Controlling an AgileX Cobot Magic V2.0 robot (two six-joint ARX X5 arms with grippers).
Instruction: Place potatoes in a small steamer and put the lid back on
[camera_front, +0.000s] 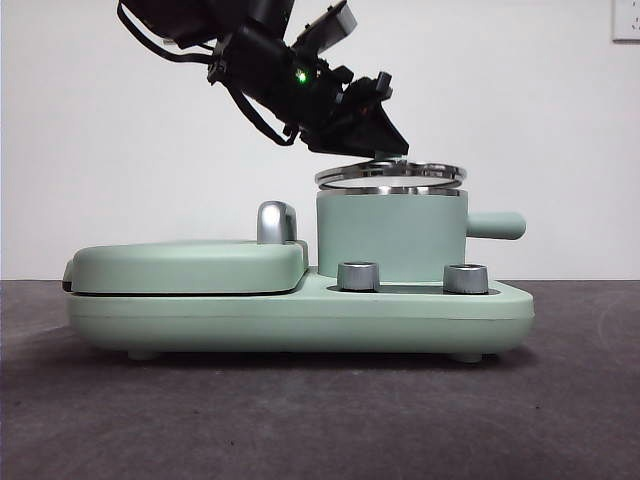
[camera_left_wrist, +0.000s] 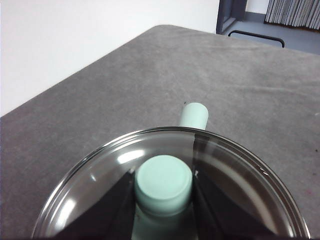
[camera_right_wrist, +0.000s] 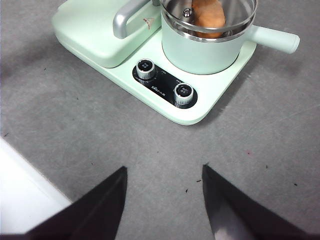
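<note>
The small steamer is seen level and near from worktop height, looked down on from well back by the right wrist camera, and closely overlooked by the left wrist camera.

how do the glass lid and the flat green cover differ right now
The glass lid is clear with a steel rim, held tilted just above the pot by the left gripper. The flat green cover is opaque, lies shut and level, untouched, with a chrome handle. Both have mint-green parts.

Bright, even light; soft shadows.
</note>
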